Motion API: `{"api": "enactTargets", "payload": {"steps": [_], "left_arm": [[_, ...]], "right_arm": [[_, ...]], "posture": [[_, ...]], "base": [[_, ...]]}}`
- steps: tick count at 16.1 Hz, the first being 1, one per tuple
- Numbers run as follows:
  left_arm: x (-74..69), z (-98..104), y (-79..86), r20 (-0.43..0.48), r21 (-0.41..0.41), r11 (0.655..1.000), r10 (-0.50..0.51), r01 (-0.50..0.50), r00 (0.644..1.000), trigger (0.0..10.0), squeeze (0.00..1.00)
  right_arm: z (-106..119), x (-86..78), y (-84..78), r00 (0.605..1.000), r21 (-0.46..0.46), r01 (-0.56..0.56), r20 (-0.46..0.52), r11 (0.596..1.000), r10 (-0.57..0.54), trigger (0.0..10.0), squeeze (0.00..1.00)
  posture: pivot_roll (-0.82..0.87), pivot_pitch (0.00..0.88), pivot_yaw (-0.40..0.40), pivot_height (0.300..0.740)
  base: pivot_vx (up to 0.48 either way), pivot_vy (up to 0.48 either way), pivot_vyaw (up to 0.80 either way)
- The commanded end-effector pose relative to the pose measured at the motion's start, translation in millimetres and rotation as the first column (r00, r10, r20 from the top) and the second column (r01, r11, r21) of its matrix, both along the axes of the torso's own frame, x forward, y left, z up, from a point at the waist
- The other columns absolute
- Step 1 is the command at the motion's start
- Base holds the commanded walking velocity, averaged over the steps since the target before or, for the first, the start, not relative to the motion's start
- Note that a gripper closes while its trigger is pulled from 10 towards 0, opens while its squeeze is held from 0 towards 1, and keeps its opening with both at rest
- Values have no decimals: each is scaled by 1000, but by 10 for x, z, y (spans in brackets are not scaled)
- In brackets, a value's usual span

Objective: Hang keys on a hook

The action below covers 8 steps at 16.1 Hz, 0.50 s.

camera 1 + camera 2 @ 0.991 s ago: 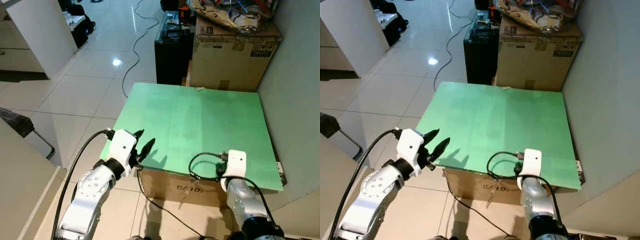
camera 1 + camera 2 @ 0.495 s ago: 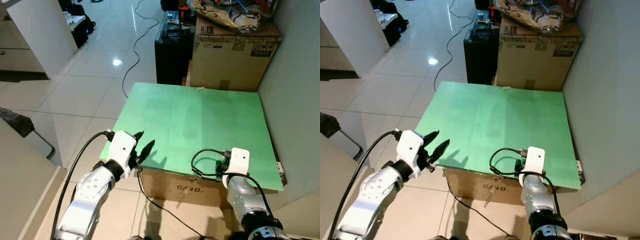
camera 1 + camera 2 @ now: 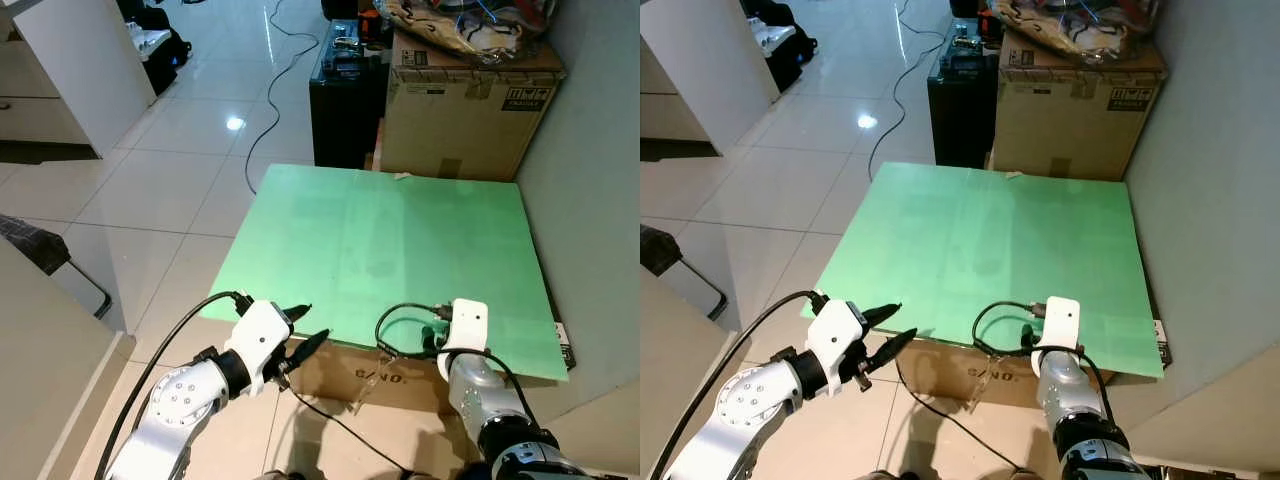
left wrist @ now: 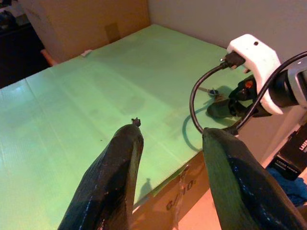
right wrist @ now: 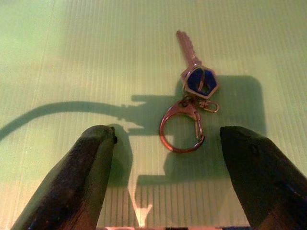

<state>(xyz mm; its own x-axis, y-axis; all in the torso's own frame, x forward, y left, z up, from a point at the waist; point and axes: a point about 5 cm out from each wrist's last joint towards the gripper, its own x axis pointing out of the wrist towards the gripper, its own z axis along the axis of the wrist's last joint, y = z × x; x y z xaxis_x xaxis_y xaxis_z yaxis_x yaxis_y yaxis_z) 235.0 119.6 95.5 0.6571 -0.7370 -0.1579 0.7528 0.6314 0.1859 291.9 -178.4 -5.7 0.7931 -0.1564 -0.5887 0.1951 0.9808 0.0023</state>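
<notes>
At left, near edge of the green tabletop (image 3: 380,240): left end effector (image 3: 308,333) hangs just off the near-left corner, fingers spread a moderate way, nothing between them, touching nothing. Its wrist view looks across the board toward the right arm, well apart from the key.

Centre: board bare, a cardboard box (image 3: 470,110) and black case (image 3: 345,95) beyond the far edge. No hook can be made out from these views.

Right, near edge: right end effector (image 5: 168,191) low over the tabletop, fingers wide apart and empty. Key (image 5: 194,72) lies flat on the board just ahead of it, between the lines of the two fingers but closer to one than the other. Ring (image 5: 181,127) is the near part, almost between the fingertips; blue head next, blade pointing away. Long axis runs roughly along the line of reach, tilted a little.

Judgement: right arm is plainly the nearer, the pick is its job. Key not yet grasped. A short advance and descent should put the ring or head between the fingers; flat metal on a ribbed sheet may slide rather than lift.
</notes>
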Motion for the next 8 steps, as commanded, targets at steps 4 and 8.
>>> {"api": "enactTargets", "payload": {"steps": [4, 8], "left_arm": [[-43, 27, -3, 7, -4, 1000, -18, 18, 1000, 10000, 0], [-89, 27, 65, -2, 14, 1000, -15, 15, 1000, 10000, 0]], "right_arm": [[-55, -25, 68, 999, 21, -29, -35, 999, 30, 10000, 0], [-31, 14, 103, 999, 42, -20, -26, 999, 21, 10000, 0]], "posture": [[-50, 127, 117, 740], [-22, 132, 125, 740]], "base": [[0, 0, 0], [0, 0, 0]]}}
